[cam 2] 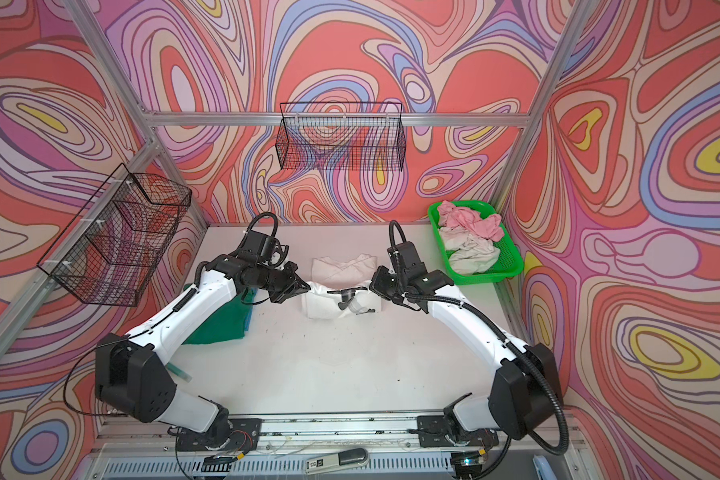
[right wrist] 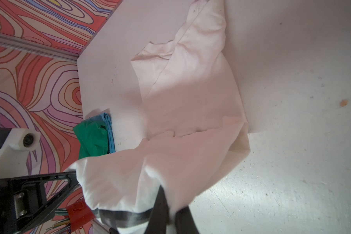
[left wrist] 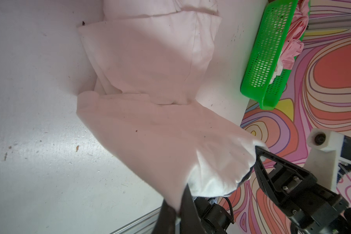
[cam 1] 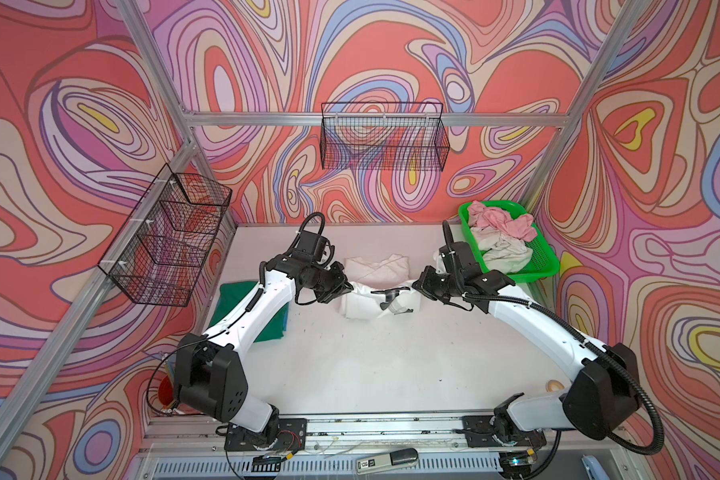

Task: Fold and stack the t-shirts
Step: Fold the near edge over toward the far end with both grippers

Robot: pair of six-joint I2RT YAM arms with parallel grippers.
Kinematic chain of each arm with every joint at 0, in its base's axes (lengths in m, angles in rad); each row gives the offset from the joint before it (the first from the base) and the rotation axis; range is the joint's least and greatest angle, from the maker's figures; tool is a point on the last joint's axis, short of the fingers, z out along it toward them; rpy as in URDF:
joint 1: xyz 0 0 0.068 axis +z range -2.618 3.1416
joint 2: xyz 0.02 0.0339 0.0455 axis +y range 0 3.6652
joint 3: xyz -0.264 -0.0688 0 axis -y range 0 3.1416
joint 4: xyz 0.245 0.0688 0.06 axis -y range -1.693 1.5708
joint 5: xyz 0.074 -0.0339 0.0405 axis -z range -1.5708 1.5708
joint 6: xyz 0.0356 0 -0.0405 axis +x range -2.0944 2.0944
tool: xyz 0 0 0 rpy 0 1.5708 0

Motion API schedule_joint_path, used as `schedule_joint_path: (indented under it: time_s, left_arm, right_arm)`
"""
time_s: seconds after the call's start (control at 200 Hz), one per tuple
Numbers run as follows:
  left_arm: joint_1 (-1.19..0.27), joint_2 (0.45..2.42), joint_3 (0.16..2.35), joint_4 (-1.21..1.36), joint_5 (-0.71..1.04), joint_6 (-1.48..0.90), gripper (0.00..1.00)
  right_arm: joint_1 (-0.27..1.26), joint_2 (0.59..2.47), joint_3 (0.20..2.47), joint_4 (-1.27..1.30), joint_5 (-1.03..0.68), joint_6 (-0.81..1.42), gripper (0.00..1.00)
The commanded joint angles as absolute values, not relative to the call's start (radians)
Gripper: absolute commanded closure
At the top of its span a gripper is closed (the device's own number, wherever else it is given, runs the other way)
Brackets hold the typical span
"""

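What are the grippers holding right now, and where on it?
Both hold the white t-shirt: the left gripper and the right gripper each pinch an opposite end of its lifted edge.

You can read only one marking: a small label (cam 1: pixel 363 462) on the silver tool (cam 1: pixel 397 456), upside down in both top views, seemingly "SD", too small to confirm.

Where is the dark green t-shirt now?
In both top views the dark green t-shirt lies on the table, far left, partly under the left arm, left of the white t-shirt.
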State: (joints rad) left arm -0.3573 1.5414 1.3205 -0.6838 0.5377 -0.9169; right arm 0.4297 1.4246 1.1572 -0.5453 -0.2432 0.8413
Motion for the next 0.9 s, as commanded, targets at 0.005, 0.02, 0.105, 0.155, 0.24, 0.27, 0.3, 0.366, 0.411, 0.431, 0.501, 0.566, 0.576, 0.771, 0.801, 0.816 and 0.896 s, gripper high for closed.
schedule_joint_path:
  time_s: [0.005,0.02,0.105,0.155,0.24,0.27,0.3,0.366,0.411,0.431,0.501,0.566,0.576,0.771,0.801,0.816,0.896]
  left_arm:
    - [-0.336,1.592,1.385,-0.675,0.571,-0.913,1.0]
    - [-0.331,1.601,1.393,-0.677,0.575,-0.913,1.0]
    - [-0.307,1.634,1.426,-0.673,0.601,-0.919,1.0]
    - [-0.298,1.644,1.442,-0.669,0.593,-0.926,1.0]
    - [-0.286,1.681,1.477,-0.667,0.602,-0.93,1.0]
    - [-0.283,1.697,1.492,-0.671,0.605,-0.93,1.0]
    - [-0.282,1.711,1.503,-0.669,0.61,-0.931,1.0]
    - [-0.281,1.742,1.524,-0.667,0.614,-0.934,1.0]
    - [-0.278,1.763,1.533,-0.66,0.617,-0.937,1.0]
    - [-0.277,1.772,1.54,-0.662,0.618,-0.938,1.0]
    - [-0.273,1.797,1.555,-0.647,0.626,-0.948,1.0]
    - [-0.27,1.822,1.576,-0.645,0.625,-0.955,1.0]
    - [-0.269,1.826,1.579,-0.644,0.627,-0.957,1.0]
    - [-0.249,1.919,1.659,-0.647,0.625,-0.965,1.0]
    - [-0.246,1.932,1.664,-0.64,0.631,-0.968,1.0]
    - [-0.244,1.938,1.667,-0.636,0.632,-0.971,1.0]
    - [-0.238,1.962,1.675,-0.621,0.625,-0.98,1.0]
  right_arm:
    - [0.399,1.462,1.203,-0.508,-0.287,0.81,1.0]
    - [0.396,1.466,1.207,-0.505,-0.29,0.809,1.0]
    - [0.38,1.496,1.232,-0.493,-0.307,0.802,1.0]
    - [0.371,1.519,1.252,-0.492,-0.316,0.799,1.0]
    - [0.355,1.556,1.287,-0.485,-0.333,0.792,1.0]
    - [0.347,1.568,1.299,-0.488,-0.332,0.79,1.0]
    - [0.339,1.578,1.309,-0.485,-0.337,0.79,1.0]
    - [0.327,1.606,1.333,-0.479,-0.34,0.785,1.0]
    - [0.318,1.629,1.35,-0.477,-0.351,0.783,1.0]
    - [0.314,1.64,1.357,-0.475,-0.36,0.783,1.0]
    - [0.303,1.675,1.381,-0.471,-0.374,0.778,1.0]
    - [0.295,1.704,1.398,-0.462,-0.382,0.775,1.0]
    - [0.294,1.708,1.401,-0.461,-0.384,0.775,1.0]
    - [0.275,1.807,1.466,-0.443,-0.411,0.774,1.0]
    - [0.271,1.82,1.478,-0.444,-0.405,0.771,1.0]
    - [0.269,1.828,1.483,-0.445,-0.401,0.769,1.0]
    - [0.251,1.869,1.503,-0.434,-0.413,0.771,1.0]
